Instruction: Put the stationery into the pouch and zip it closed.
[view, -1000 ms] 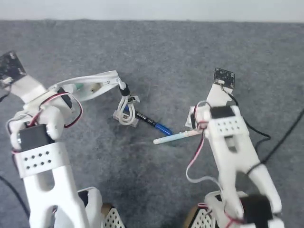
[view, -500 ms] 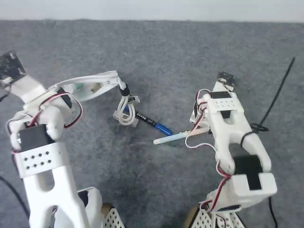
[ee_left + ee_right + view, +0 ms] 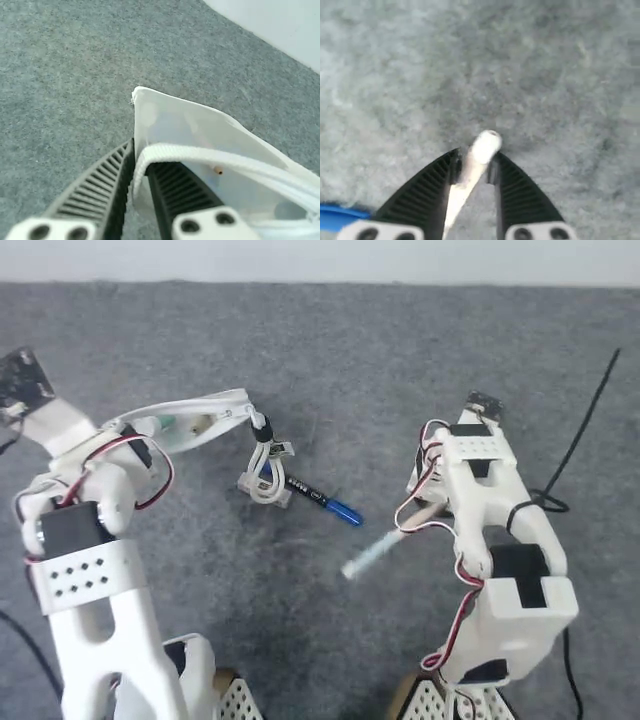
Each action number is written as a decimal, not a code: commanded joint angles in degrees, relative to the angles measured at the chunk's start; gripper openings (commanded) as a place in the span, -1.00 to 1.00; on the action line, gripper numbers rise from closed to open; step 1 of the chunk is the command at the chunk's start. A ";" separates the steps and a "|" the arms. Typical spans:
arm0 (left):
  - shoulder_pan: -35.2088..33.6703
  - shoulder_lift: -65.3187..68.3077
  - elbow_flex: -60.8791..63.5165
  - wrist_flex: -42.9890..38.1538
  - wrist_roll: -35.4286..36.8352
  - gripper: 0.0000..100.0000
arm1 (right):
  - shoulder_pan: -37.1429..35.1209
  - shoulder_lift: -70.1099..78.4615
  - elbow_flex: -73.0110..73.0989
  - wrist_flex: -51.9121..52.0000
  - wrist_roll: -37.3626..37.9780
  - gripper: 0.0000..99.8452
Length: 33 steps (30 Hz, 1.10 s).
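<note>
My right gripper (image 3: 473,159) is pinched narrow on the pale pen (image 3: 486,142), holding it close to one end. The rounded tip pokes out just past the fingertips, and the long remainder trails back beneath the gripper. I cannot tell whether the free end touches the grey surface (image 3: 400,350).

Off to the side of this gripper, toward the other arm, the black pen (image 3: 322,502) with its blue cap lies flat on the surface, apart from the pale pen and roughly between my two grippers.

My left gripper (image 3: 139,150) is clamped tight on one edge of the translucent white pouch (image 3: 200,125). A white woven strip (image 3: 210,159) runs along the pouch right beside the fingers. From above, the pouch stretches away from this gripper toward the right arm. At its far end a bundle of white cord loops (image 3: 264,478) sits right at the black end of the capped pen. I cannot tell whether the pouch is zipped.
</note>
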 commanded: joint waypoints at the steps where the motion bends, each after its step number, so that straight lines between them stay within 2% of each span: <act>1: -0.18 -0.62 -2.15 -0.88 1.05 -0.97 | 0.13 -0.75 -4.13 3.56 2.29 -0.99; 13: -0.09 -0.70 -2.15 -0.88 1.05 -0.97 | -0.22 -4.79 -12.04 14.73 2.55 -0.99; 33: 0.70 -0.79 -1.98 -0.88 0.97 -0.97 | -11.47 -26.77 -9.85 26.07 2.73 -0.99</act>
